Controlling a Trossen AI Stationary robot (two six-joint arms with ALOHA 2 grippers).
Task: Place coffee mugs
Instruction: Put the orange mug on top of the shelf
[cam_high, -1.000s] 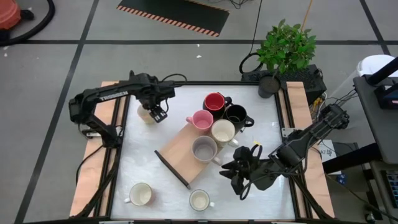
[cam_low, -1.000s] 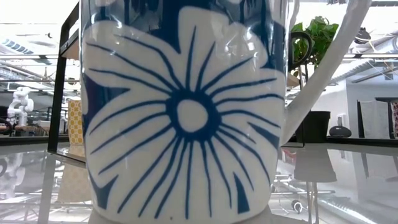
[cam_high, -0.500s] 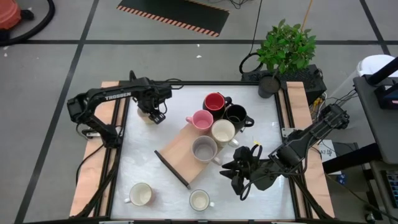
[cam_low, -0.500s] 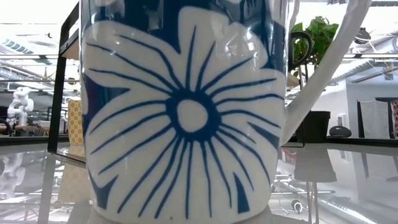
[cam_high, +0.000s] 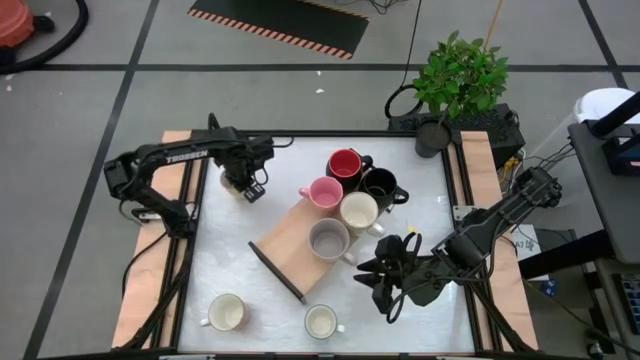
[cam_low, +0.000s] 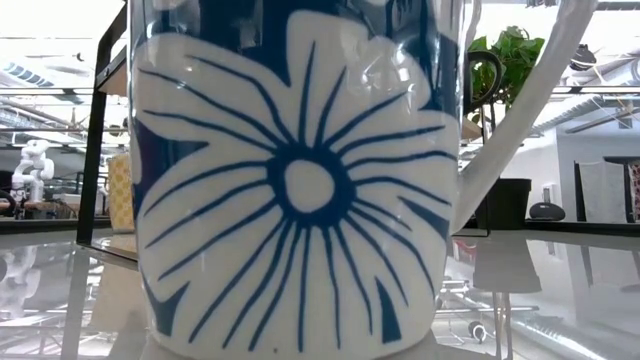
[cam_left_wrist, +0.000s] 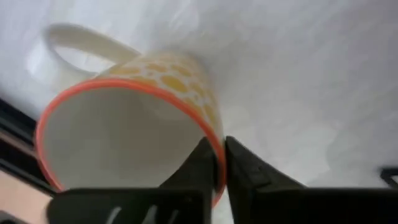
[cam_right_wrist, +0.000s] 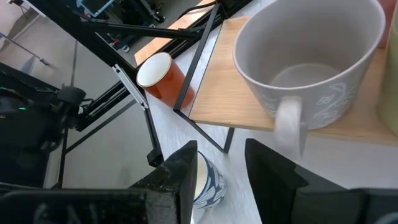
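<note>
The pick-up step was judged in hand: the left hand (cam_left_wrist: 219, 163) was seen clamped on the rim of a yellow-patterned mug (cam_left_wrist: 134, 127) at the tabletop's (cam_high: 230, 260) far left, so a lift toward the wooden board (cam_high: 292, 242) was called for, while the right hand (cam_right_wrist: 221, 163) waited apart

1. Left gripper (cam_high: 246, 185) drawn in closer over the cream mug (cam_left_wrist: 134, 118) at the table's far left since a second ago.
2. Fingers (cam_left_wrist: 202, 165), earlier spread, now pinched shut on that mug's orange rim, one inside and one outside.
</note>
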